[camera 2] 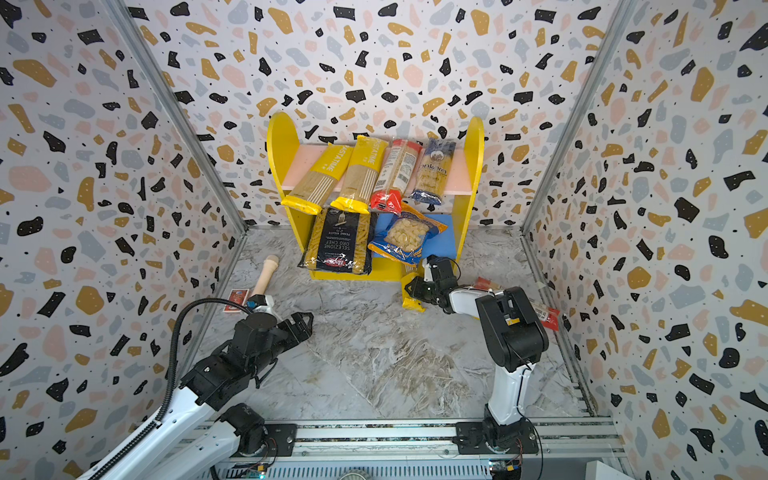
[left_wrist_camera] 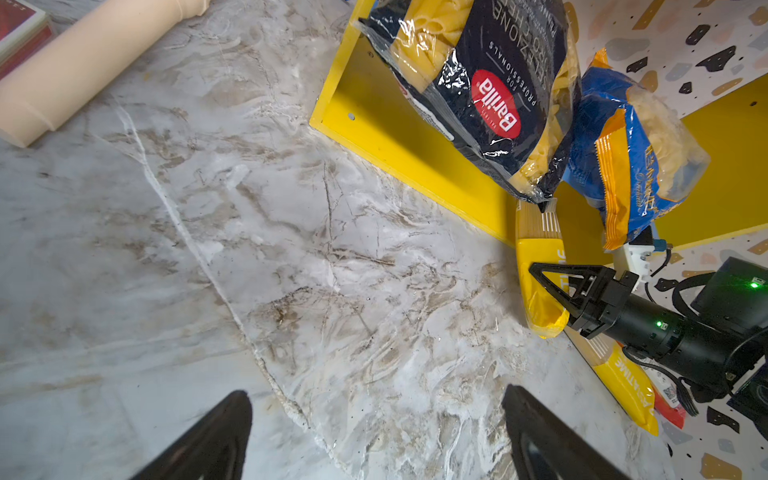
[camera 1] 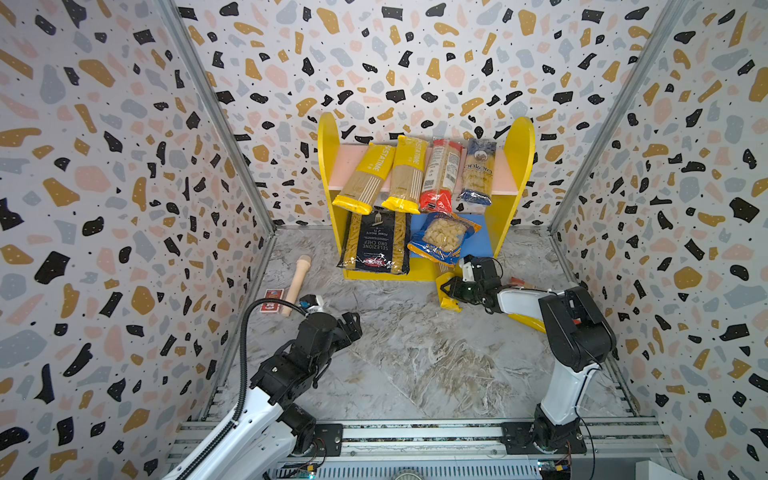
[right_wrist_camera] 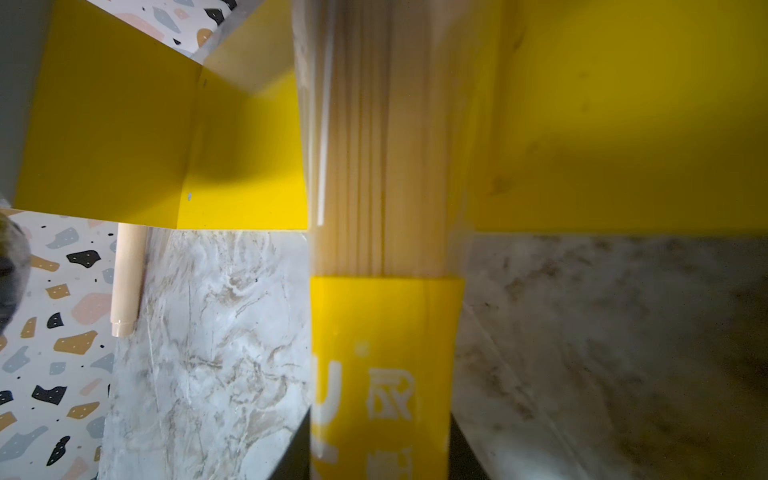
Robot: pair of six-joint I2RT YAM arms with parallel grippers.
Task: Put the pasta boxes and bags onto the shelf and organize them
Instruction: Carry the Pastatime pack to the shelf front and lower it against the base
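- The right pincer [camera 1: 450,291] is clamped on a yellow spaghetti pack [camera 1: 452,306], held just before the shelf [camera 1: 329,166] base.
- The left pincer [left_wrist_camera: 374,436] is spread, empty, over the table [camera 1: 415,365].
- Four packs are laid on the upper board [camera 1: 348,161], two bags on the lower board [camera 1: 486,237].
- A second yellow pack [left_wrist_camera: 623,378] and a red-ended pack [camera 2: 548,318] are left on the table.

Your shelf [camera 1: 517,158] stands on the marble tabletop [camera 1: 415,353]. Its pink upper board [camera 1: 347,164] carries two PASTATIME packs [camera 1: 363,176], a red-ended pack [camera 1: 440,174] and an ankara pack [camera 1: 478,172]; the blue lower board [camera 1: 482,224] carries the Barilla penne bag [camera 1: 376,243] and blue-orange bag [camera 1: 442,237]. On the marble: wooden stick [camera 1: 297,286], red card box [camera 1: 272,300], third PASTATIME pack [camera 1: 449,293] at the shelf's foot
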